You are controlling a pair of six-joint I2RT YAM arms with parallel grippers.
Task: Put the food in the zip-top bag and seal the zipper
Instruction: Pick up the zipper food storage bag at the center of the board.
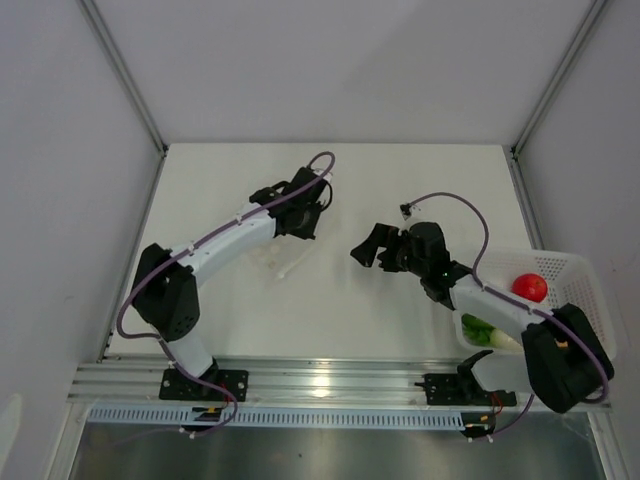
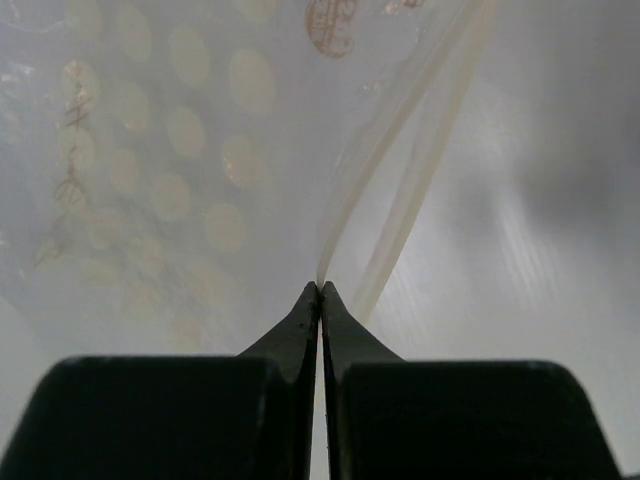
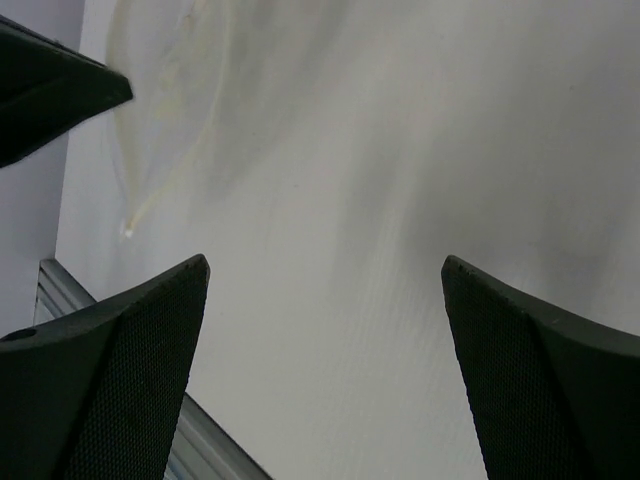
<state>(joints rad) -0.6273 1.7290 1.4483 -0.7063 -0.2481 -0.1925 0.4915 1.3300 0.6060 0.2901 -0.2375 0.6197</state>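
Observation:
The clear zip-top bag (image 2: 170,150) fills the left wrist view, with pale dots on it and a small reddish mark (image 2: 332,25) near its top edge. My left gripper (image 2: 320,287) is shut on the bag's edge, and the zipper (image 2: 400,130) runs up from the fingertips as two pale strips that part. In the top view the left gripper (image 1: 303,222) holds the bag (image 1: 283,262) near the table's middle. My right gripper (image 1: 375,250) hangs open and empty a little to its right, over bare table (image 3: 330,180). The food lies in a basket: a red round one (image 1: 530,287), green pieces (image 1: 478,328) and a white radish (image 1: 505,340).
A white slotted basket (image 1: 565,268) stands at the table's right edge, beside the right arm. White walls enclose the table on three sides. An aluminium rail (image 1: 330,380) runs along the near edge. The bag (image 3: 170,100) also shows in the upper left of the right wrist view.

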